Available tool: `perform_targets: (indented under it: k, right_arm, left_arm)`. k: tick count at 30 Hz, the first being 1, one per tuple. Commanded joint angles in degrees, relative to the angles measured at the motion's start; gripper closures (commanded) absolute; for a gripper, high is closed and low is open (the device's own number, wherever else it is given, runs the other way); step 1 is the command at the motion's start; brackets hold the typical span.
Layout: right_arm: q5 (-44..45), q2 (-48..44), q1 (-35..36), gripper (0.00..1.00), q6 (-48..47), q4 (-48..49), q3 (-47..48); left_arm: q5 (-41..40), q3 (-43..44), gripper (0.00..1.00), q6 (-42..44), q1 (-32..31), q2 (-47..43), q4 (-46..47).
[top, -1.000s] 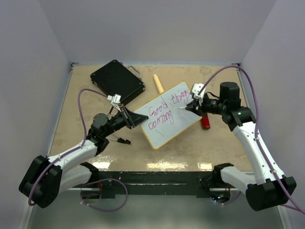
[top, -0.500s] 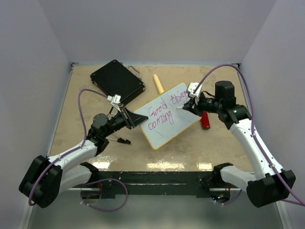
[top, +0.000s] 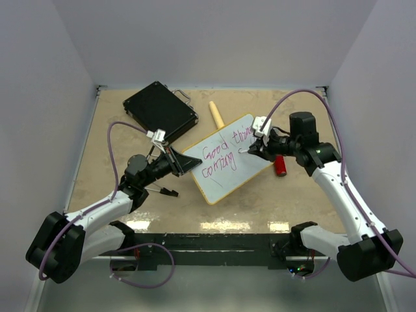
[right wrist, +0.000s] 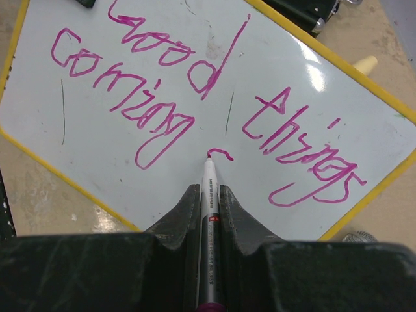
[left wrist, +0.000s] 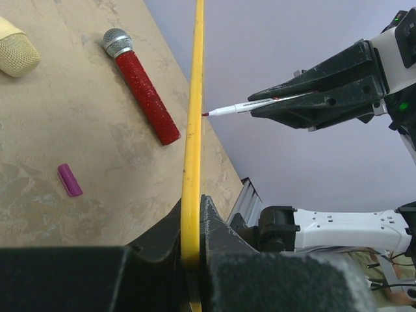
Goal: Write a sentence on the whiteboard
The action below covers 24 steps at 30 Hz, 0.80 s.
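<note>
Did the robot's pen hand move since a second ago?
Yes. The right gripper, holding the marker, slid left across the whiteboard, farther from the red microphone.

Looked like a robotics lab test cell, not a home. Plain pale walls (top: 195, 45) boxed in a tan speckled tabletop (top: 260, 201) on three sides. A left arm (top: 97, 214) and a right arm (top: 344, 195) were bolted to a black rail (top: 214, 250) at the near edge, purple cables (top: 108, 140) looping off them. Props were a mismatched lot: whiteboard (top: 224, 182), black case (top: 159, 110), red microphone (left wrist: 143, 97), magenta cap (left wrist: 69, 179).
</note>
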Motion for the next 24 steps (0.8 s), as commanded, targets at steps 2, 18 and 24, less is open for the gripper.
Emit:
perform_targets:
  k: [2, 18, 24]
  right_arm:
    - [5.9, -2.2, 0.3, 1.0, 0.4, -0.3, 0.1]
    - [-1.4, 0.6, 0.9, 1.0, -5.4, -7.9, 1.1]
    - [-3.3, 1.1, 0.4, 1.0, -1.7, -4.6, 5.0]
  left_arm:
    - [0.8, 2.3, 1.0, -0.3, 0.1, -2.8, 8.2]
    - [1.4, 2.8, 1.0, -0.1, 0.3, -2.5, 8.3]
    - [1.1, 2.3, 1.0, 0.0, 0.3, -2.3, 8.1]
